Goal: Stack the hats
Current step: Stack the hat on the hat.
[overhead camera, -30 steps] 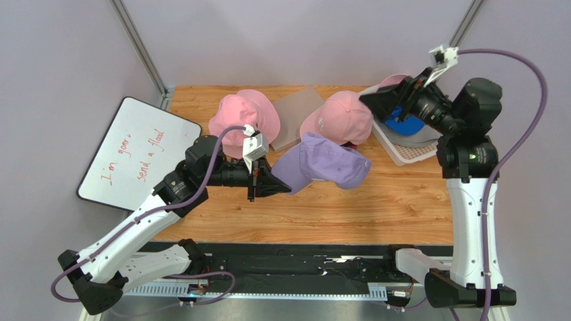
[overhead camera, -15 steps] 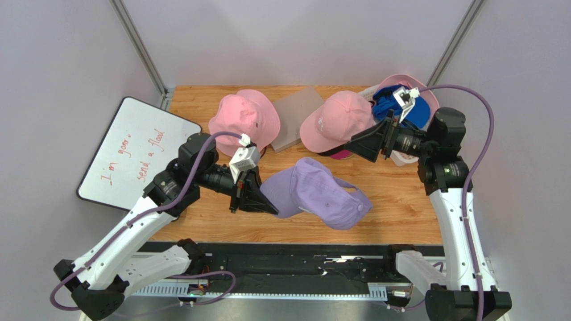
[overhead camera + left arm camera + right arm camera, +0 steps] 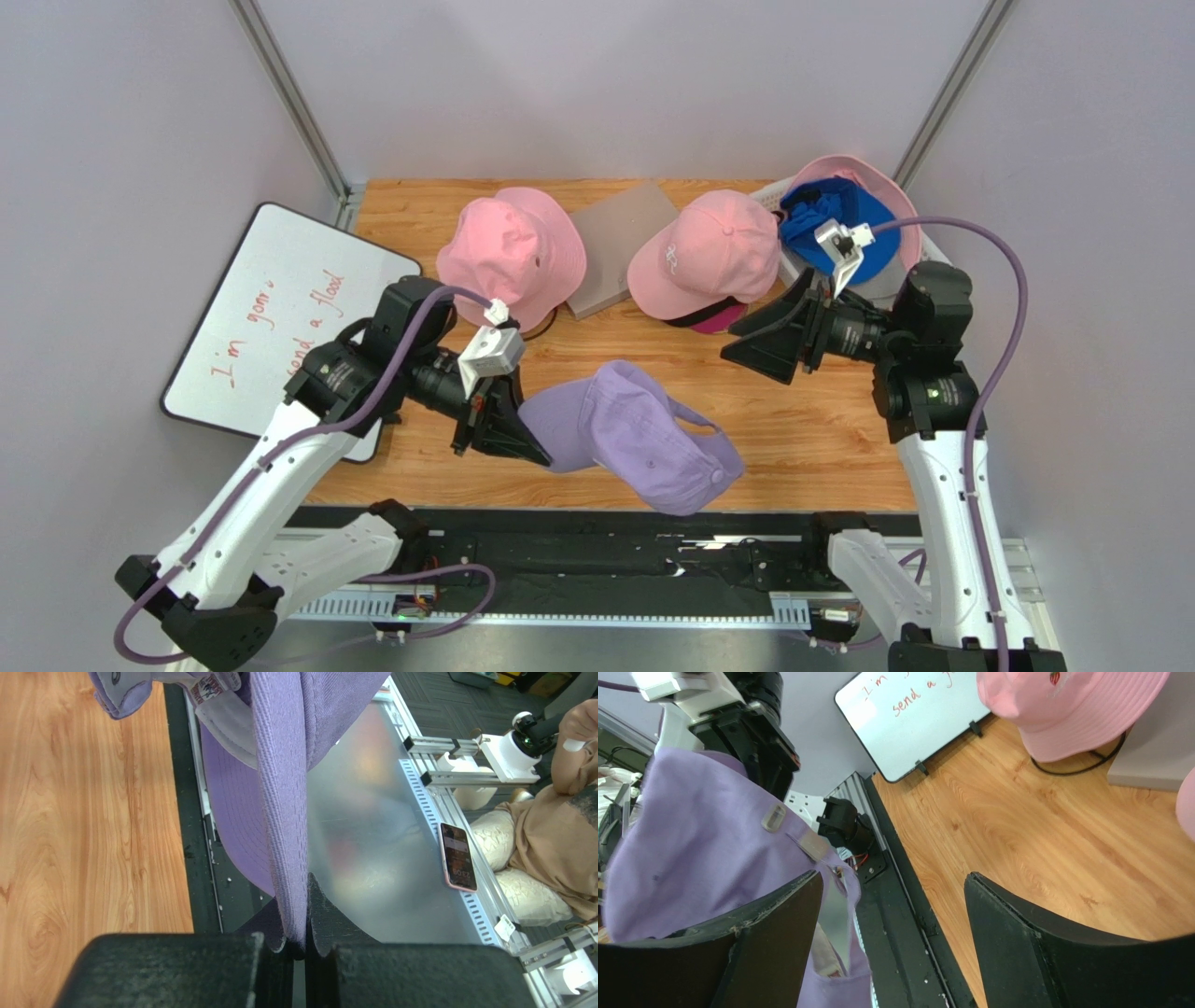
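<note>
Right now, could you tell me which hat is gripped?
The lavender cap, pinched by the left gripper; the pink bucket hat, pink cap and blue cap sit ungripped.

Handwritten whiteboard (image 3: 288,329) beside wooden table (image 3: 828,420), grey slab (image 3: 617,241) atop

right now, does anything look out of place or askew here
The lavender cap hangs crooked from the left hand, pinched by its edge, partly past the table's near edge. At far right, a blue cap sits crumpled inside a pink hat.

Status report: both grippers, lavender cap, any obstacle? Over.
Left gripper shut on lavender cap. Right gripper open, empty, facing the cap. No obstacle between them.
</note>
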Robot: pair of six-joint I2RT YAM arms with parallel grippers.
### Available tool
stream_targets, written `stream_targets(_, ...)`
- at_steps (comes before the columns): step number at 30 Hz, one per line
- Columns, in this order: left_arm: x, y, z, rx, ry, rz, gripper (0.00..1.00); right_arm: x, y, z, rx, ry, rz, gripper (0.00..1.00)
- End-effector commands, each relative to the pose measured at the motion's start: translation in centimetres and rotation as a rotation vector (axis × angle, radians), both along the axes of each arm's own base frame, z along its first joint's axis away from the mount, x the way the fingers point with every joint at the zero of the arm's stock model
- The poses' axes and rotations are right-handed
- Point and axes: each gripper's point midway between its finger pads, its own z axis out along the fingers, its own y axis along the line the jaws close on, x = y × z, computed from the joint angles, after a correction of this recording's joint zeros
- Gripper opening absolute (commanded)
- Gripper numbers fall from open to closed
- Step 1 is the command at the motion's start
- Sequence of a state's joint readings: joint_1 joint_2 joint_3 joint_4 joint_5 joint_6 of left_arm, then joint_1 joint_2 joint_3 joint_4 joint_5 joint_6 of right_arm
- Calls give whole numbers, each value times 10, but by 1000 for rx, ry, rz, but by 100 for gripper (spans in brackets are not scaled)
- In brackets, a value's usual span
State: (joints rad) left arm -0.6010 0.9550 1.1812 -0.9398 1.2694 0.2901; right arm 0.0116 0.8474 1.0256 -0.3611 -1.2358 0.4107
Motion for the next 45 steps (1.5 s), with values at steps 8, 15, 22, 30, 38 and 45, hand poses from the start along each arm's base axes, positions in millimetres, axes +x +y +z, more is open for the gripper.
stream_targets(8,-12,6,27,-133,-72,-90,0,-32,30,-10,16,-3,231,80)
stream_targets(15,5,-3,25,-111,-39,-55,0,-66,78,-8,34,-22,470,77)
stream_targets(22,13,-2,11,-68,-34,4,0,-79,78,16,23,-171,450,4)
stream_targets(30,32,-2,-26,52,31,166,0,-13,34,34,-64,-170,45,0)
stream_targets(38,53,0,-45,128,8,288,0,33,16,34,-118,-165,-131,0)
stream_targets(45,106,-35,-31,46,104,414,0,68,-8,36,-207,-160,-305,0)
